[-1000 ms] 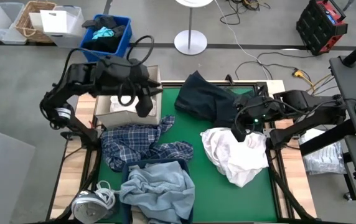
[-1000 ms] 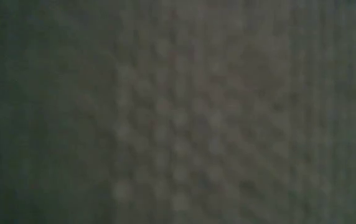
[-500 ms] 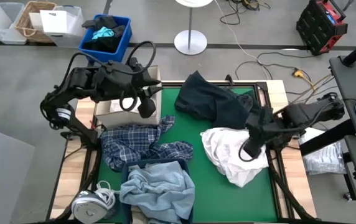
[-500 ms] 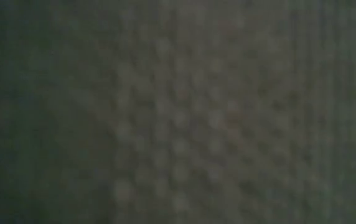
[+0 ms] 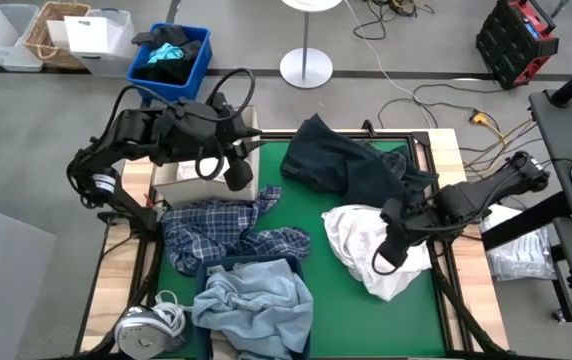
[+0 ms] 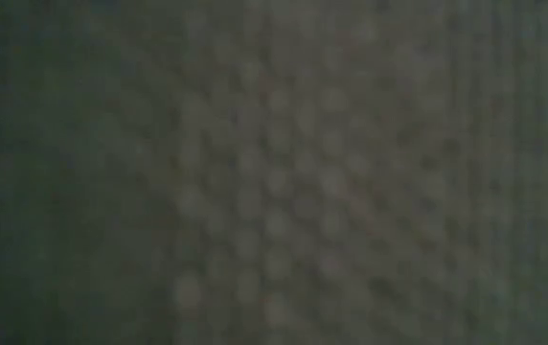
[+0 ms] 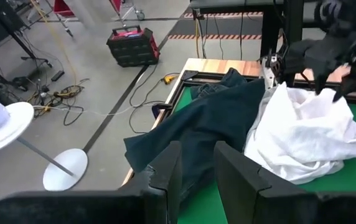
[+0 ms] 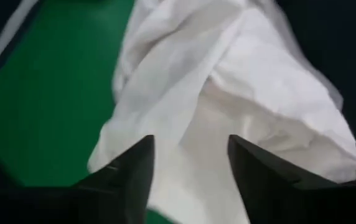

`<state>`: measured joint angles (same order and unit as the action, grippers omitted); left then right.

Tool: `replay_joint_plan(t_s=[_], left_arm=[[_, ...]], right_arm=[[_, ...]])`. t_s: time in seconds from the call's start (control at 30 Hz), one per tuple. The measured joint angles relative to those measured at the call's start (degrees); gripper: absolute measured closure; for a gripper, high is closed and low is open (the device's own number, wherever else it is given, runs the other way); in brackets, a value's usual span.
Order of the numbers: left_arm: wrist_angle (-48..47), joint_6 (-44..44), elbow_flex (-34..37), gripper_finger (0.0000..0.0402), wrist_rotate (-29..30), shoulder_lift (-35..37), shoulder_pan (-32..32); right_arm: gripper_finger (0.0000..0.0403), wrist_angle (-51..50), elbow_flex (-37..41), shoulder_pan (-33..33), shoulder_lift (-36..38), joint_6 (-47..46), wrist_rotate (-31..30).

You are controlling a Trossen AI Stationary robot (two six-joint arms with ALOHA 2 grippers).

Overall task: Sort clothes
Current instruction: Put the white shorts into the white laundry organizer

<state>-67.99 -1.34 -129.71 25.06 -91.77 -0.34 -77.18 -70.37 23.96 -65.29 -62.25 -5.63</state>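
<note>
A heap of white shirts (image 5: 376, 250) lies on the green mat at the right, and my right gripper (image 5: 384, 258) hovers open over it; in the right wrist view white cloth (image 8: 228, 81) fills the space ahead of the fingers. A dark navy piece (image 5: 346, 165) lies at the far side, the blue-white plaid shirt (image 5: 231, 235) at the left. Light blue denim (image 5: 256, 300) lies at the near edge. My left gripper (image 5: 238, 178) is open, raised over the far left corner, facing the navy piece (image 7: 209, 124). The low view is covered. My right gripper stands open directly over the white shirts, fingers slanting down from the table's right; whether its fingertips (image 8: 137, 165) touch the cloth I cannot tell. My left gripper touches nothing.
A cardboard box (image 5: 181, 172) with a pale piece in it sits under the left arm at the far left. A blue bin (image 5: 171, 55) of dark fabric stands beyond the table. A white rounded object (image 5: 146, 325) lies at the near left corner.
My right gripper has moved from the edge of the navy piece toward the table's near edge and down, and now stands over the white shirts. The clothes lie as before.
</note>
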Motion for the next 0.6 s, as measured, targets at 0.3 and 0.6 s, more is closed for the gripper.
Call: replay_joint_plan(t_s=[0.3,0.6], left_arm=[[0.0,-2.51,0.0,0.0326,-0.07,0.0,0.0],[2.28,-2.14,0.01,0.0326,-0.09,0.0,0.0]], right_arm=[[0.0135,0.47,1.08,-1.15,-10.12,-8.11,-6.27],[0.0196,0.23,1.25,-5.78,-20.21,-6.95,-2.08]])
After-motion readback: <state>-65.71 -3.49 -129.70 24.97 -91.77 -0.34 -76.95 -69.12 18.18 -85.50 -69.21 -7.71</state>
